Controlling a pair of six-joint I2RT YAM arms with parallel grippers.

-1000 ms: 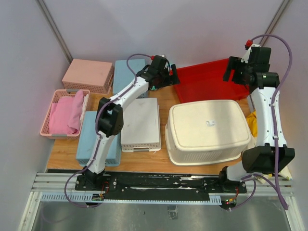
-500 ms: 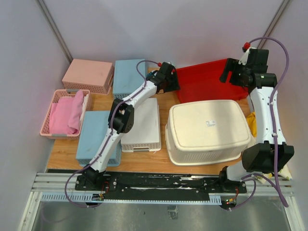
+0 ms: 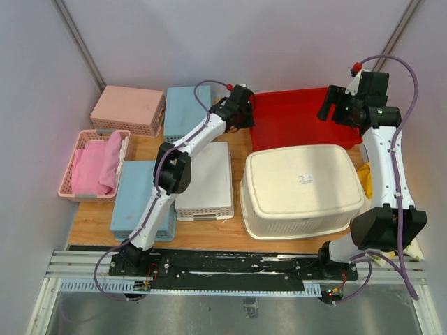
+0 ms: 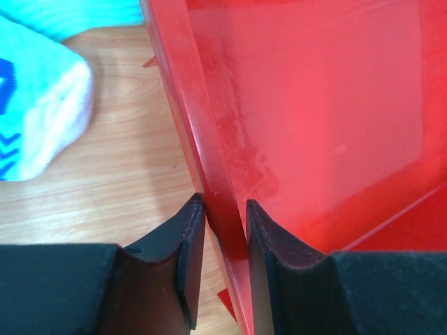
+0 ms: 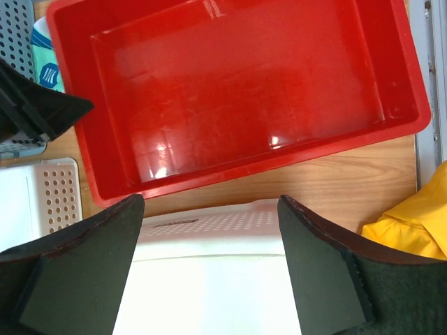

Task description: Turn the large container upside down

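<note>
The left wrist view showed the left gripper (image 4: 225, 209) clenched on the thin, glossy side wall of the red tray (image 4: 314, 105), one finger on each side, above the wooden table (image 4: 119, 181). From above, the large container (image 3: 300, 185), cream plastic with rounded corners and perforated sides, lay with its smooth base up, on the near side of the tray. The right wrist view showed the right gripper (image 5: 209, 202) spread wide, holding nothing.

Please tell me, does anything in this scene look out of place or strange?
Yes. The left gripper pinches the side wall of the red tray, not the big cream basket, which already lies base up. A yellow cloth also lies bunched beside the basket, on its right side.
</note>
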